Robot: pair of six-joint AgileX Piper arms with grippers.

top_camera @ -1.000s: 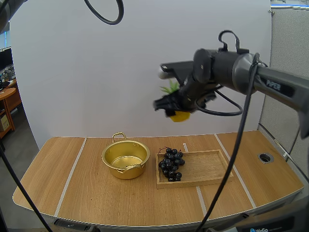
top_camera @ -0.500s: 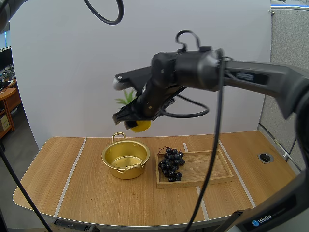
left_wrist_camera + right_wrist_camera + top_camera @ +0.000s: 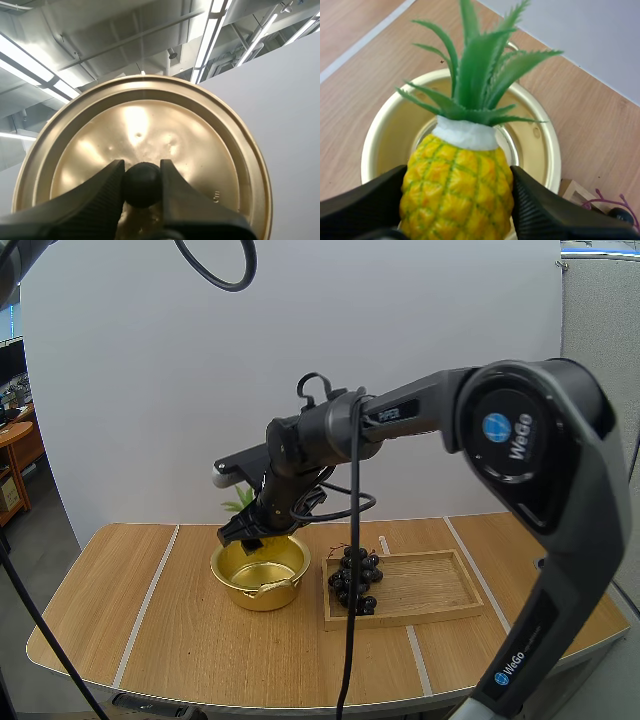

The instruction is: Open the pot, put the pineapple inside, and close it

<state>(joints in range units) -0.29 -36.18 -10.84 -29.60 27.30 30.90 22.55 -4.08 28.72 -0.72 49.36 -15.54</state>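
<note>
My right gripper [image 3: 252, 532] hangs just above the open gold pot [image 3: 262, 590], shut on a yellow toy pineapple whose green leaves [image 3: 240, 503] stick out to the left. From the right wrist, the pineapple [image 3: 456, 192] is pinched between my two black fingers [image 3: 540, 210], leaves pointing across the pot's rim [image 3: 372, 142], with the empty pot floor below. In the left wrist view my left gripper [image 3: 142, 172] is shut on the black knob [image 3: 142, 186] of the gold lid [image 3: 150, 120], held up in the air.
A wooden tray [image 3: 430, 585] lies right of the pot, with a bunch of dark grapes [image 3: 355, 578] at its left end. The tray corner [image 3: 572, 192] lies close beside the pot. Bare tabletop stretches left and in front of the pot.
My right arm has swung left and down with the pineapple, from high above the tray to just over the pot. The pot, tray and grapes have not moved.
</note>
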